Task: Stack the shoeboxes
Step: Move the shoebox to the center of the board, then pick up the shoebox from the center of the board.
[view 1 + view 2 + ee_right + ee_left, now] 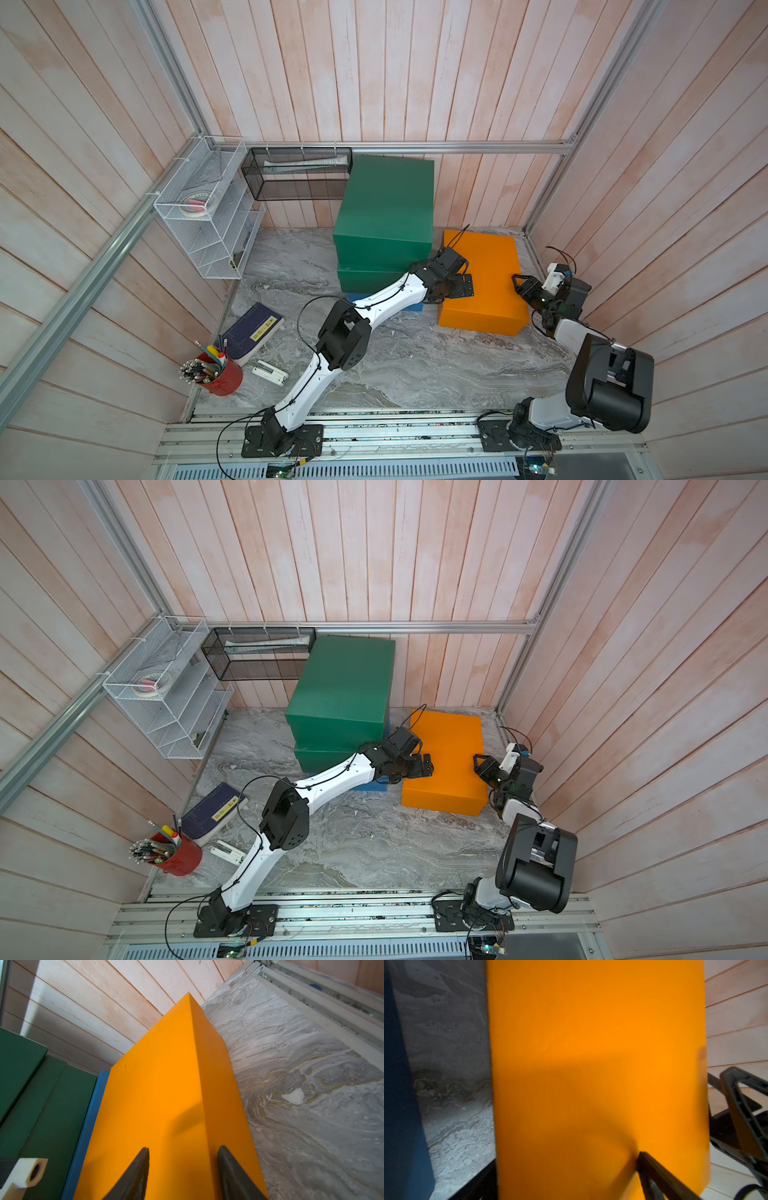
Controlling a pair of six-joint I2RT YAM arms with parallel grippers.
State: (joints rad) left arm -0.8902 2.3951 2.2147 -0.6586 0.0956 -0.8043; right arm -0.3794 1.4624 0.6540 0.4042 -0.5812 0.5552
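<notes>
**Both grippers flank the last box**

Three shoeboxes stand piled by the back wall: a blue box on the tabletop, a green box on it, and a second green box on top, sitting a little askew. The orange box lies flat on the tabletop just beside the pile, so it looks to be the one left to lift. It is too wide for one gripper, which would explain an arm at each long side, placed to squeeze it between them.

The left gripper is at the box's pile-side edge, jaws spread as wide as they go. In its wrist view one finger lies over the orange top while the other sits past the edge. It holds nothing.

The right gripper is at the opposite side, jaws partway apart and straddling the box's upper edge in its wrist view. I cannot tell whether its fingers touch the box, and no grip shows.
</notes>
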